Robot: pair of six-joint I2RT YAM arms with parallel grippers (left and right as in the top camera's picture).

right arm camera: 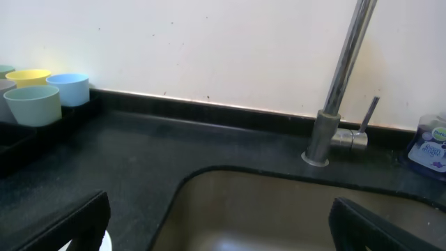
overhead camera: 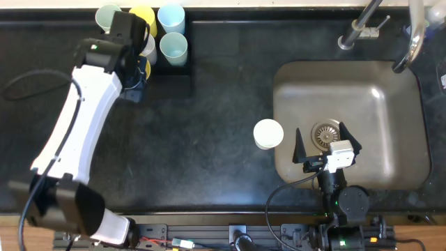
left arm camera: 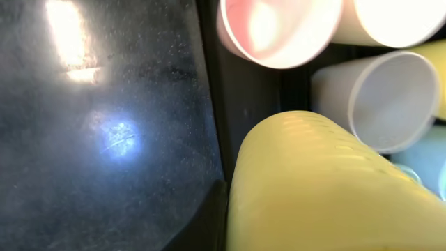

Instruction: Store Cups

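Yellow cup (left arm camera: 327, 188), faintly ridged and upright, is grasped by the left claw (overhead camera: 138, 70); right claw (overhead camera: 325, 138) hangs released.

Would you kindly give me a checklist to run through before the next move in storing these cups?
1. Yellow plastic cup at the black cup tray, seated or not: cannot tell.
2. Bare tray space for more cups: ok.
3. White round cup stored: not ok, it stands on the dark counter beside the steel sink.
4. Right pincer open: ok.
5. Right pincer clear of the white round cup: ok, they are apart.
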